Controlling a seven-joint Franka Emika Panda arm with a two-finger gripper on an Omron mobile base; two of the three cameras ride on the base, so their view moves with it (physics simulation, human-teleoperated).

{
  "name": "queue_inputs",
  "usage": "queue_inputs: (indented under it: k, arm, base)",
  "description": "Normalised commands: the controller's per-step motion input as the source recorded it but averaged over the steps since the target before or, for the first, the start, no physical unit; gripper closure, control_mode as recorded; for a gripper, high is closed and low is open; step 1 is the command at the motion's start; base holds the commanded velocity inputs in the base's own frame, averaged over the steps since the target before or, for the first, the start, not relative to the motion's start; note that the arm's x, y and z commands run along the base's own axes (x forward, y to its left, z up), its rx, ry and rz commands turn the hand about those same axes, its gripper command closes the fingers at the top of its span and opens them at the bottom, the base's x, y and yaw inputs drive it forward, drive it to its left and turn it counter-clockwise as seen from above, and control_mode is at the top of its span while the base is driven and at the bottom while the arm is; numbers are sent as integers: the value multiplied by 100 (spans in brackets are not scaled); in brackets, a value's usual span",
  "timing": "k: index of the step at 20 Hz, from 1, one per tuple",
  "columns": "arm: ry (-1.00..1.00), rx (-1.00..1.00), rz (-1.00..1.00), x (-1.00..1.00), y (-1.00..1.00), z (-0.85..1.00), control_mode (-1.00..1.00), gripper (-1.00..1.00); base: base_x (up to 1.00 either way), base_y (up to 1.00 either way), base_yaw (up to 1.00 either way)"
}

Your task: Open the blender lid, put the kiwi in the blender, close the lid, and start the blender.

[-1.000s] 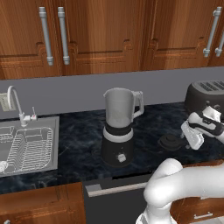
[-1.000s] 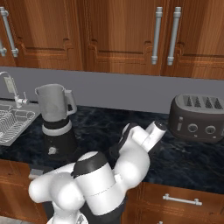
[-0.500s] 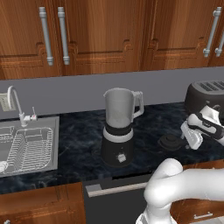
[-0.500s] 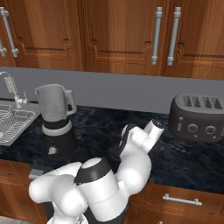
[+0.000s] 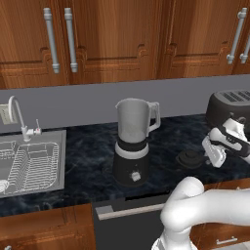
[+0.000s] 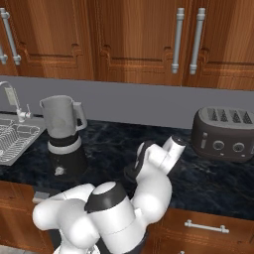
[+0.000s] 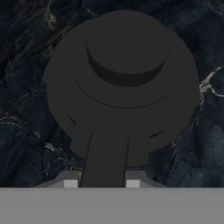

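The blender lid [image 7: 124, 83] is lying flat on the bench [image 7: 26, 52], right of the open blender [image 5: 133, 144]. The fingers [image 7: 105, 151] are apart, one on each side of the lid's handle. Sweeping sideways risks knocking the lid away.

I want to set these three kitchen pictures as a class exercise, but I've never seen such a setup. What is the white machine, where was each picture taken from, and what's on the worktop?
The white machine is a robot arm ending in a two-finger gripper. All three pictures are computer-rendered. Two are taken from behind the arm, one from its left and one from its right. The third comes from a camera on the hand, looking down along the fingers. On the dark worktop stands a blender with its jar open. Its round black lid lies on the worktop to the blender's right, just below the gripper. The fingers are apart, with the lid's handle between them. There is a toaster on the right and a sink on the left.
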Motion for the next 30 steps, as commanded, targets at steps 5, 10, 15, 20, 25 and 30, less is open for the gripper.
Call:
queue_inputs:
  k: [5, 10, 15, 20, 25, 30]
  arm:
    - [1, -4, 1, 0, 21, -4, -100, 100]
    - [-1, 0, 1, -13, 4, 5, -100, 100]
    - [-10, 0, 0, -36, 0, 54, -100, 100]
    - [-9, 0, 0, -31, 3, 78, -100, 100]
    - [-6, 0, 1, -23, 15, 74, -100, 100]
    - [-6, 2, 0, -21, 14, 75, -100, 100]
  base:
    - [0, 0, 0]
    - [0, 0, 0]
    - [0, 0, 0]
    - [0, 0, 0]
    - [0, 0, 0]
    - [0, 0, 0]
